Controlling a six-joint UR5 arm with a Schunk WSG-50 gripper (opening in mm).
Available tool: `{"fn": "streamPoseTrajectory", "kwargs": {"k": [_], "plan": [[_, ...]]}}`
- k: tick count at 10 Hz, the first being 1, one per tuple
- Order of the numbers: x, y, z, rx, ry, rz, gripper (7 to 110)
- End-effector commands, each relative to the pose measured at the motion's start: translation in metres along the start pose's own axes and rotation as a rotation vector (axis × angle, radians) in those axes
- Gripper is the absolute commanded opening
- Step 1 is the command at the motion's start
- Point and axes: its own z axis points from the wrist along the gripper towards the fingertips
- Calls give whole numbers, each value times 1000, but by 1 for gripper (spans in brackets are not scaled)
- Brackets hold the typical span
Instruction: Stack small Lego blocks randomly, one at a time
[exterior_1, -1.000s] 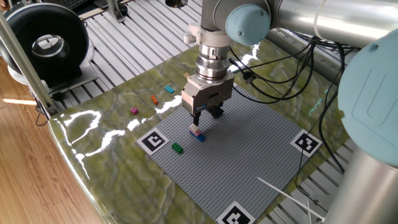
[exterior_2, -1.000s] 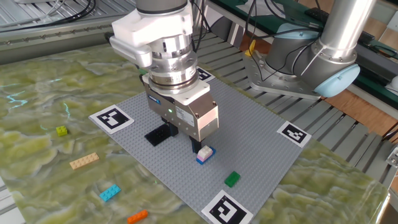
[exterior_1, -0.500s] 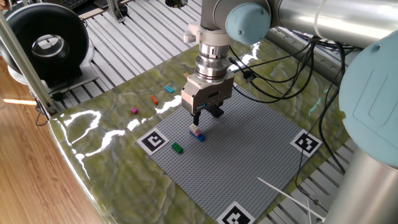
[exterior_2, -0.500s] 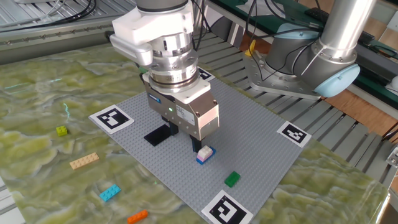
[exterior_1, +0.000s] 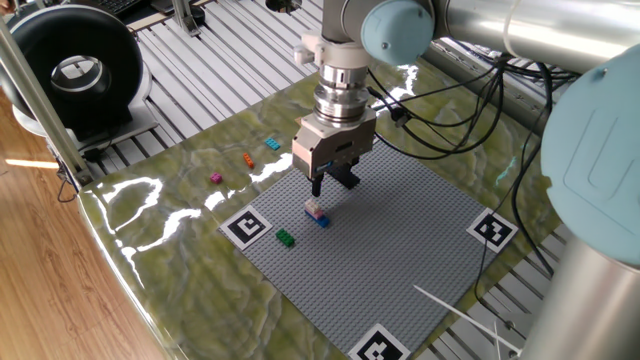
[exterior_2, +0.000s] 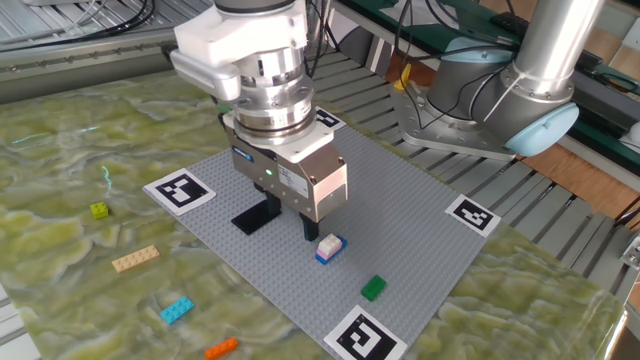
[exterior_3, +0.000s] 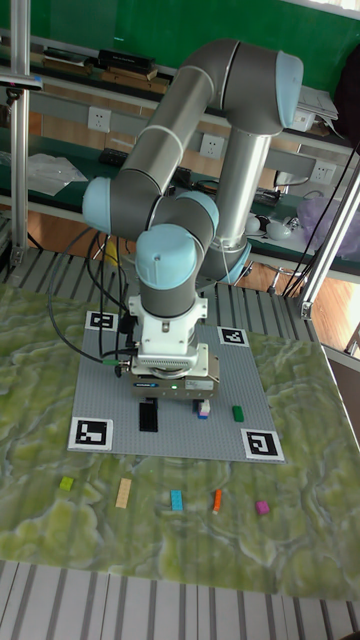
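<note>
Fingers (exterior_2: 309, 229) now higher above glossy white-pink block (exterior_2: 329, 245).

Bright, sharp, glare on mat (exterior_1: 150, 200)

Gripper (exterior_2: 309, 232) clear above stack (exterior_2: 328, 248); green block (exterior_2: 373, 288), dark plate (exterior_2: 257, 214) nearby.

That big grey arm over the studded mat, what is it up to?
It is stacking tiny toy bricks, one by one. Its pincer hangs just above a small stack, a white brick on a pink one on a blue one, on the grey studded mat, and holds nothing. A green brick and a dark flat plate also sit on the mat. Other loose bricks, such as a cyan brick and a tan brick, wait on the green cloth beside it.
</note>
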Motion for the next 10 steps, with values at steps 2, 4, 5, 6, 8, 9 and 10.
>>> {"fn": "streamPoseTrajectory", "kwargs": {"k": [2,4,5,6,8,9,10], "plan": [[-18,6,0,-9,-16,4,66],[-19,4,-2,-4,-15,2,66],[-20,3,-3,-4,-14,0,66],[-21,2,-4,-2,-12,-3,66],[-25,-9,-5,38,-18,-7,66],[-25,-9,-5,41,-17,-8,66],[-24,-10,-5,46,-15,-7,66]]}}
